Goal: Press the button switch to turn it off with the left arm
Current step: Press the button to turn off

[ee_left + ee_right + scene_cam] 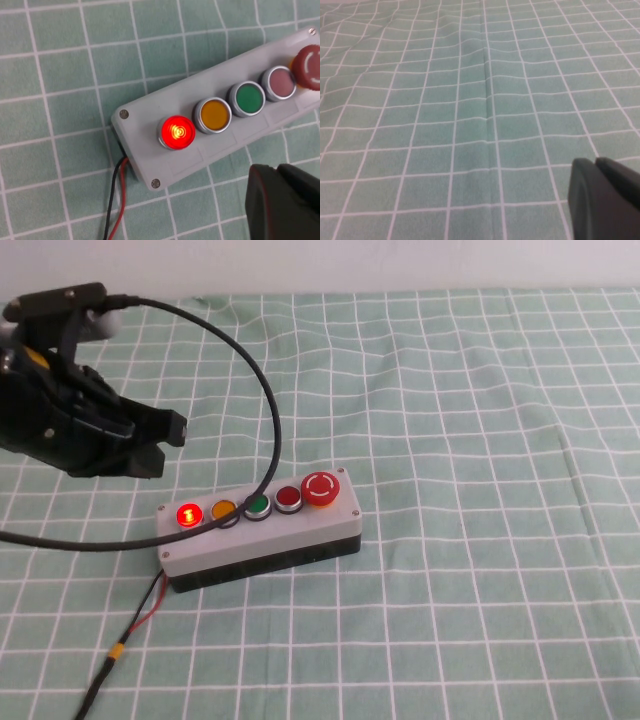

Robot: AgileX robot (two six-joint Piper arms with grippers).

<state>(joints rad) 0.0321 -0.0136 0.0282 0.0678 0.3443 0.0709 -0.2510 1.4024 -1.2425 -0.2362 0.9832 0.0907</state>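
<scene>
The button switch (pixel 187 514) is small, round and glowing bright red. It is the left end button of five on a grey box (pixel 265 540). In the left wrist view it glows (pixel 176 132) near the box's end. My left gripper (pixel 165 438) is shut and empty. It hovers above and behind the box's left end, apart from the button. Its closed fingertips show in the left wrist view (pixel 276 171), beside the box. My right gripper (pixel 595 162) is shut and empty over bare cloth. It is out of the high view.
Next to the lit button stand an orange button (pixel 223 509), a green button (pixel 258 505), a darker red button (pixel 288 498) and a large red mushroom button (pixel 321 488). A black cable (pixel 270 410) loops over the box. Red and black wires (pixel 150 605) leave its left end. Green checked cloth (pixel 480 440) covers the table.
</scene>
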